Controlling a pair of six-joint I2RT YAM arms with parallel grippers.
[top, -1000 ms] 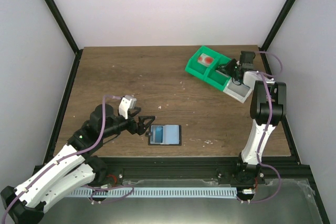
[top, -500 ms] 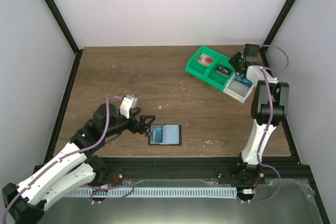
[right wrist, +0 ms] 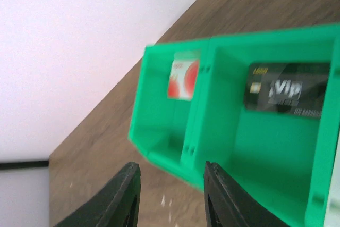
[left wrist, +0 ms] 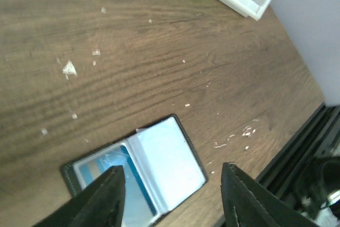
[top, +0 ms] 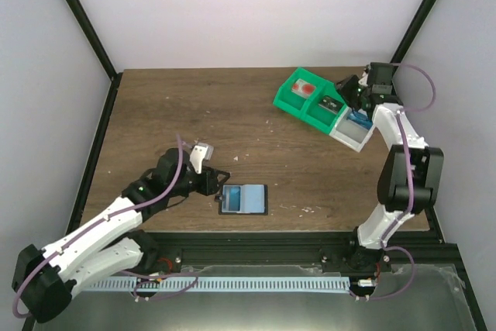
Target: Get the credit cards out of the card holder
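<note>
Left gripper, jaws parted, hovers just beside card holder.

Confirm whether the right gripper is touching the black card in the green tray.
Apart. The right wrist view shows bare floor of the green tray between the right gripper and the black card.

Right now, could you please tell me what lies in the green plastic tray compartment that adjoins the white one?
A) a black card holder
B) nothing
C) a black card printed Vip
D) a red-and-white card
C: the black card printed Vip lies flat in the green compartment beside the white compartment; the red-and-white card sits one compartment further.
</note>
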